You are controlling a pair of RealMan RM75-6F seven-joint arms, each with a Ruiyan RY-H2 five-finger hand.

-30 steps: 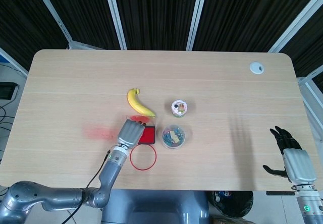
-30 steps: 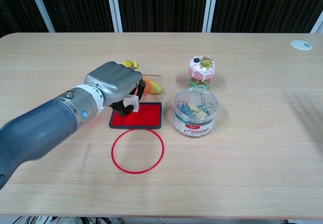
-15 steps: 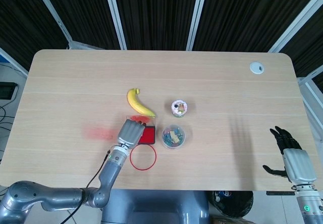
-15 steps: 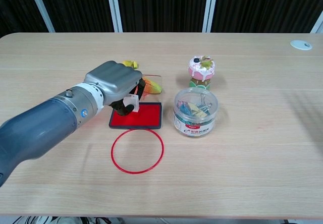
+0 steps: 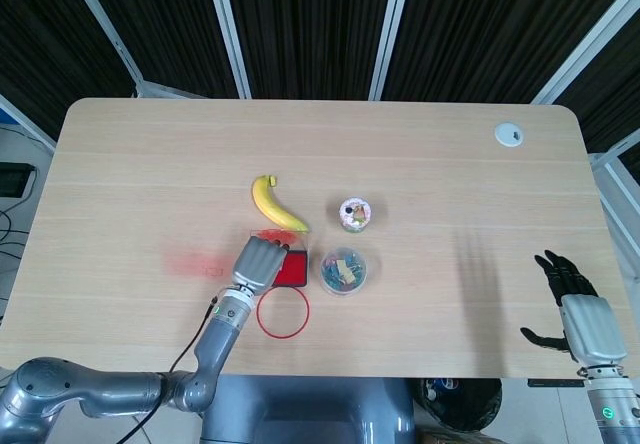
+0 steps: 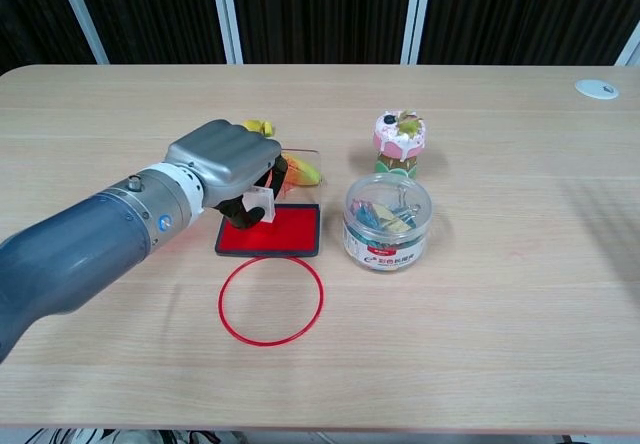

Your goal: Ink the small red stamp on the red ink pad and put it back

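The left hand [image 6: 222, 167] is curled over the far-left corner of the red ink pad [image 6: 278, 230], fingers wrapped round the small stamp [image 6: 259, 204], whose clear block peeks out just under the knuckles. The stamp sits right at the pad's left edge; whether its face touches the red surface, the hand hides that. Compared with a second ago, almost nothing has shifted: the hand holds the same spot over the pad, same grip, same tilt. The forearm behind it has slid a touch higher and left in the chest view, and that is the only visible difference.

Just in front of the hand, toward the robot, lies the red ring [image 6: 271, 299], flat on the bench [image 6: 500, 314], close to the pad's near edge. Beyond the hand, the banana [image 5: 272, 204] pokes out past the knuckles, with the pad's clear lid [image 6: 303, 160] just beside it. To the hand's right stands the clear tub of binder clips [image 6: 387, 222], just beside the pad, and behind the tub the little cake-shaped toy [image 6: 399, 142].

Far off to the right, the right hand [image 5: 578, 309] hangs at the bench edge, fingers spread, holding nothing, unmoved from a second ago.
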